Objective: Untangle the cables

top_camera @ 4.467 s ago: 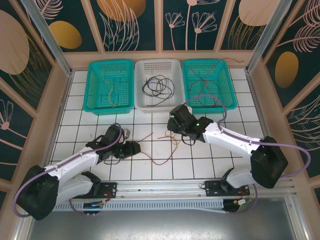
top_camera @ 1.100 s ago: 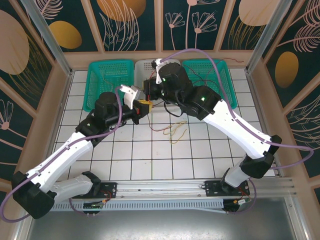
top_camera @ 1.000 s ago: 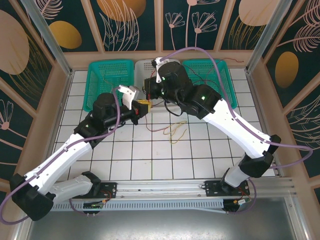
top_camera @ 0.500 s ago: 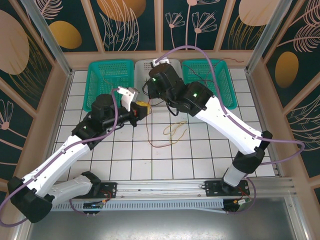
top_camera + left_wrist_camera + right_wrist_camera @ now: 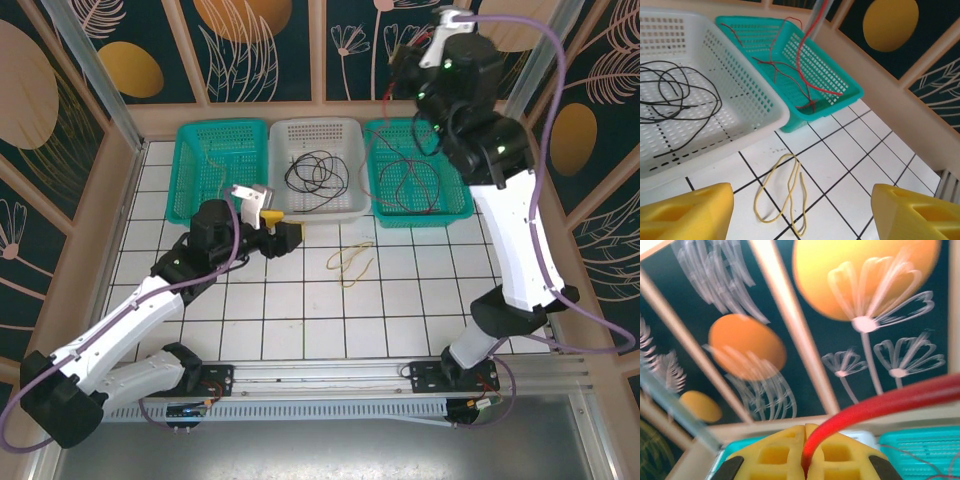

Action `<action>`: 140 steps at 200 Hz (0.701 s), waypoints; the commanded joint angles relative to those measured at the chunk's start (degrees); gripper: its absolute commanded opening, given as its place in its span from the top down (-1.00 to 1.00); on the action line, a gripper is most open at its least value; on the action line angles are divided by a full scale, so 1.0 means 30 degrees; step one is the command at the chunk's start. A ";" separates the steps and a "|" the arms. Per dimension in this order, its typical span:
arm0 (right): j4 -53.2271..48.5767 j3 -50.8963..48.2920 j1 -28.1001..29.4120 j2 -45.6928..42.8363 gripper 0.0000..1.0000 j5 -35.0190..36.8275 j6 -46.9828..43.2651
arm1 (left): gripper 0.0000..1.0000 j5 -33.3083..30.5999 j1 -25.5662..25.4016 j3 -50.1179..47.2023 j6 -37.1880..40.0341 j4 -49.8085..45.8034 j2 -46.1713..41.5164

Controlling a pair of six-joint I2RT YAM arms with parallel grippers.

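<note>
Okay, tabletop (image 5: 300, 320) white-tiled. Right teal basket (image 5: 425, 220) holds most of red cable (image 5: 400, 185), whose upper end is pinched in right pincer (image 5: 805, 442), fingers (image 5: 770, 455) pressed together, raised high over it. Left pincer (image 5: 272, 230) spread, empty, raised near white basket (image 5: 320, 213). Yellow cable (image 5: 350, 262) loose on tiles just right of it, long axis roughly along its reach, left arm nearer, likely next grab.

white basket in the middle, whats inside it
Black cable lies in loose loops on the white basket floor; nothing else shows there. The left gripper covers the basket's near-left corner, so that bit cannot be checked.
</note>
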 commanded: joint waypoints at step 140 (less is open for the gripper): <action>0.1830 -0.4431 -0.7606 0.3435 1.00 -0.9593 0.1542 | -0.48 -0.2632 -0.0037 -0.2470 -0.4417 0.3347 -0.1038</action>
